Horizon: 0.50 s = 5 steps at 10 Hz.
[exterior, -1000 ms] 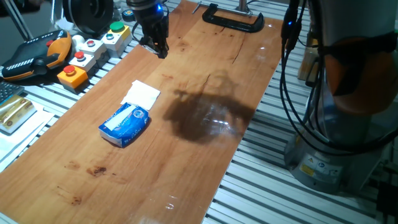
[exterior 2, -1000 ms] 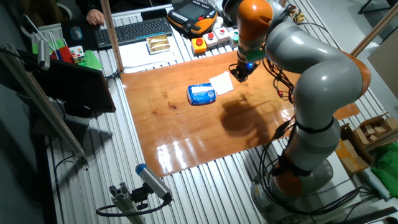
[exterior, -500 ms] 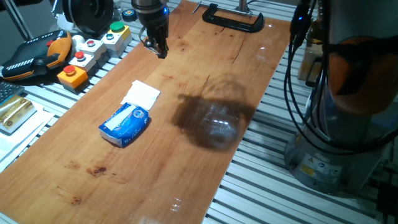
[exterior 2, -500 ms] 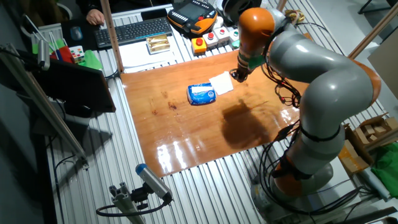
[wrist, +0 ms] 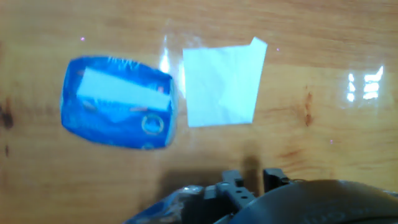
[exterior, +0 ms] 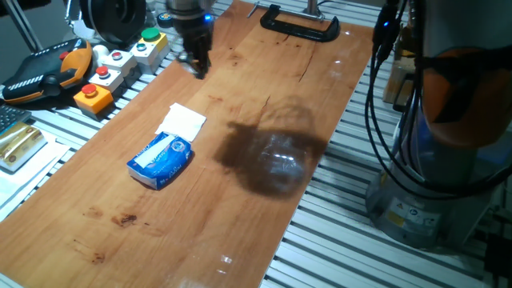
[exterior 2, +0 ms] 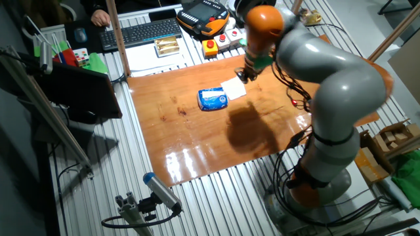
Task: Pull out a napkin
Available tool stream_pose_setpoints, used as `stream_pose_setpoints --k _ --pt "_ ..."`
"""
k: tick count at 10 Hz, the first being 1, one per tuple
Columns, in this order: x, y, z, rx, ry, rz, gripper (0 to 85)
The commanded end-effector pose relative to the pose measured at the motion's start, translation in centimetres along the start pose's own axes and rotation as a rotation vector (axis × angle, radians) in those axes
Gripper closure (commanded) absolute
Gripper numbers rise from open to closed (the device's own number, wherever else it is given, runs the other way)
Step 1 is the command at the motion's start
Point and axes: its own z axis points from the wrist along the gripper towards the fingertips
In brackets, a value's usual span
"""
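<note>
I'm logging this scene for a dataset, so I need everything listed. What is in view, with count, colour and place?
Tissue pack: one, blue with white print, on the table.
Tissue sheet: one, white, flat on the wood beside the pack.
Table: one, brown wood top.
C-clamp: one, black, at the table's far end.
Button boxes: a few, pale and orange, with red and green buttons, beside the table.
Teach pendant: one, black and orange, next to the buttons.
Keyboard: one, black, on the bench behind the table.
Arm: one, grey and orange.
Hand: one, dark, above the table past the sheet; slightly open, though whether the fingers are moving is unclear.
</note>
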Motion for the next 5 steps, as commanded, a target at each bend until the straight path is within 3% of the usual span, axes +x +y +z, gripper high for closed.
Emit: stream_pose_setpoints --k 1,5 --pt "-2.0 0.6 0.3 -0.001 0.02 0.012 32.0" --pt "-5.3 3.5 2.9 -0.036 0.025 0.068 24.0"
